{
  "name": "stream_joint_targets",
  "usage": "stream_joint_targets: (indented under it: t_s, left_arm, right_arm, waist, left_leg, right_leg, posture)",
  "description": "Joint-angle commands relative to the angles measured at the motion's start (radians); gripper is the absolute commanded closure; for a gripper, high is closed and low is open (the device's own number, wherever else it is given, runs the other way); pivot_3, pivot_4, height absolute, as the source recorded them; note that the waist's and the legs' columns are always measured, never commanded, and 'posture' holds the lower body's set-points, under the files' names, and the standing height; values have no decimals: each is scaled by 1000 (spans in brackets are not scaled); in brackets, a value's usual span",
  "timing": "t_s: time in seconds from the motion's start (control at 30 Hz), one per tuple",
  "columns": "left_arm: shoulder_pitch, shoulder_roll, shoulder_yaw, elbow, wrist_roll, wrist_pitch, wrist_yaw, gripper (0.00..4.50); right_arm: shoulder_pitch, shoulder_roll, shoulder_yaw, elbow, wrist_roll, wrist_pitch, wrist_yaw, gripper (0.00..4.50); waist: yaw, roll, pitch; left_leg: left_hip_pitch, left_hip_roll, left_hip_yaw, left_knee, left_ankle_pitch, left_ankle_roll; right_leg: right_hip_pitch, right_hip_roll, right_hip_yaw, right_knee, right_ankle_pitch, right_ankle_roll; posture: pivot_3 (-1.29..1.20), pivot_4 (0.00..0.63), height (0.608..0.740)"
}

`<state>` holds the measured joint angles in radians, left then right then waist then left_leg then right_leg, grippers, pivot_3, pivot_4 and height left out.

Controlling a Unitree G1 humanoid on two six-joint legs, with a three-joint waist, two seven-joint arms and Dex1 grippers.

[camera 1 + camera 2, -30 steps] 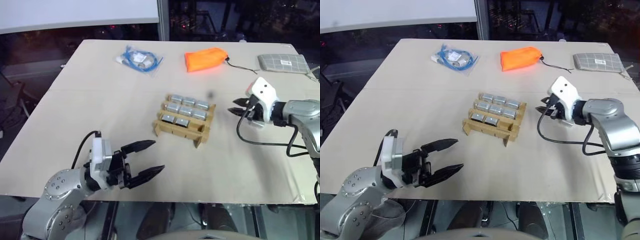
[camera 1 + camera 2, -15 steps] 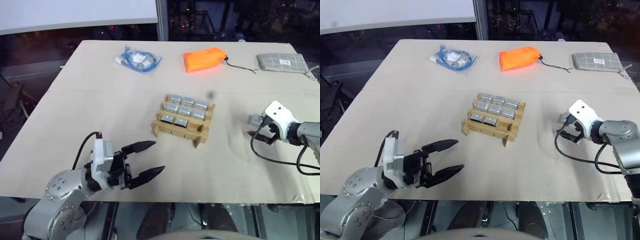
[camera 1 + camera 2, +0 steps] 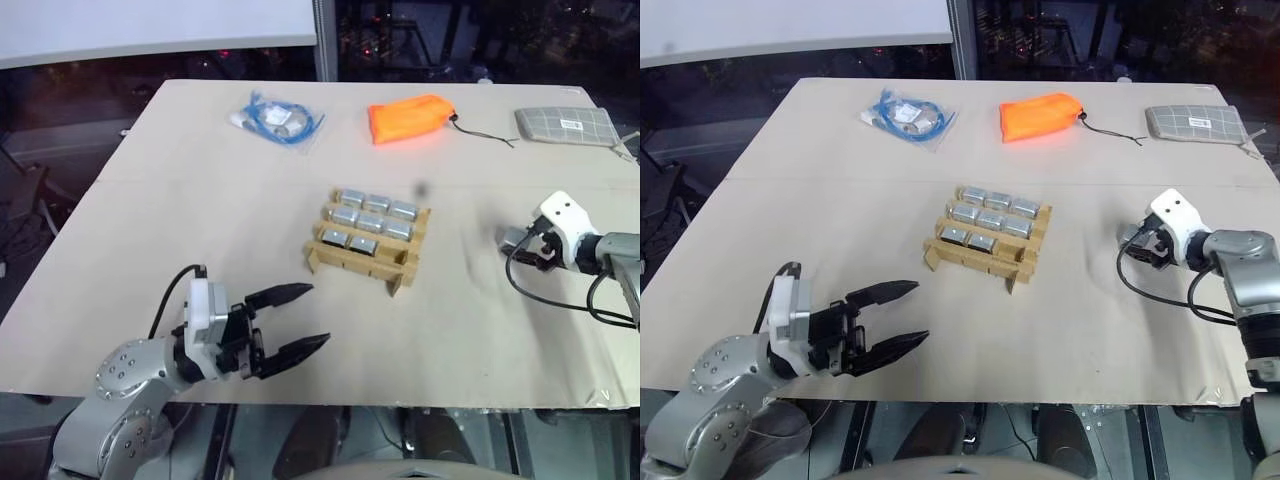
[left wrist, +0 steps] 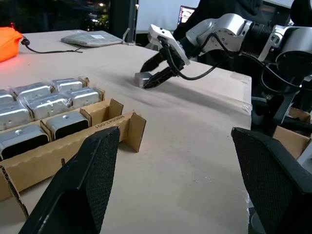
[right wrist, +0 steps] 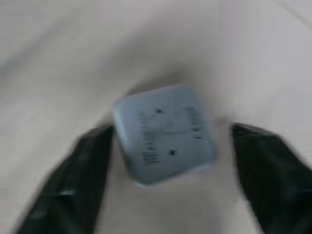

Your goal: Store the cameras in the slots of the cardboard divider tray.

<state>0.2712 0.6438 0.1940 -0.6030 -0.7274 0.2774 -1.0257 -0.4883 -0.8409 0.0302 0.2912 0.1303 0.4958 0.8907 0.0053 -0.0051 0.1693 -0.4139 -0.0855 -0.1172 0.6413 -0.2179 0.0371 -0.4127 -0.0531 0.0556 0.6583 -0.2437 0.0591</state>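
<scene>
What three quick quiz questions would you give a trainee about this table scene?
1. True or false: every cell of the cardboard divider tray holds a camera.
2. Where is the loose camera?
A. On the table, between the open fingers of the right gripper
B. Inside a cell of the tray
C. Stacked on the stored cameras
3. Fill in: the tray holds ___ cameras.

Key: 1. False, one front-row cell is empty. 2. A. 3. Eight.
</scene>
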Motion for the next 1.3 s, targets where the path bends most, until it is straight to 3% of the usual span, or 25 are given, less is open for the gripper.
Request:
stream_joint_targets:
  t_s: [0.03,0.2,0.3,0.47,0.63,0.87,1.3]
  left_arm:
    - [-12,-6,14,-30,-20,15,52,681]
    - [-118,-34,13,-64,-114,152,259,681]
    - [-242,5,7,-70,-269,345,431,681]
    - [-487,88,-42,33,-676,626,743,681]
    - [-699,42,-150,175,-972,683,1000,681]
    - [-824,-10,-215,268,-1053,707,1105,681]
    - [-850,16,-190,287,-1006,751,1027,681]
  right_arm:
    - [-10,-5,-8,-28,-1,-10,14,2582]
    - [39,-9,-68,-217,75,-22,60,2594]
    - [63,-11,-86,-429,112,-39,61,2594]
    - [81,23,-16,-735,90,-48,12,2594]
    - [72,93,74,-919,60,-35,-54,2594]
    - [49,155,145,-999,38,22,-114,2594]
    - [43,188,108,-1013,84,75,-138,2594]
  waist:
    - [-2,-1,-1]
    - [-4,0,0]
    - [-3,0,0]
    - [-3,-1,0]
    - [7,-1,0]
    - [7,-1,0]
    - [7,-1,0]
  left_leg:
    - [1,0,0,0,0,0]
    - [0,0,0,1,0,0]
    - [0,0,-1,1,0,0]
    - [-1,0,-3,4,0,0]
    - [-2,-1,-4,6,1,-1]
    - [-2,-2,-4,7,3,-5]
    - [-2,-2,-3,7,3,-5]
  right_leg:
    - [1,0,0,0,0,0]
    - [0,0,0,1,0,0]
    - [-1,0,0,2,0,0]
    - [0,1,-2,3,0,1]
    - [0,0,-3,5,0,1]
    - [0,0,-2,5,0,1]
    - [0,1,-2,5,0,0]
  posture:
    - [0,150,740]
    - [0,150,740]
    - [0,150,740]
    - [0,150,740]
    - [0,150,740]
    - [0,150,740]
    - [0,150,740]
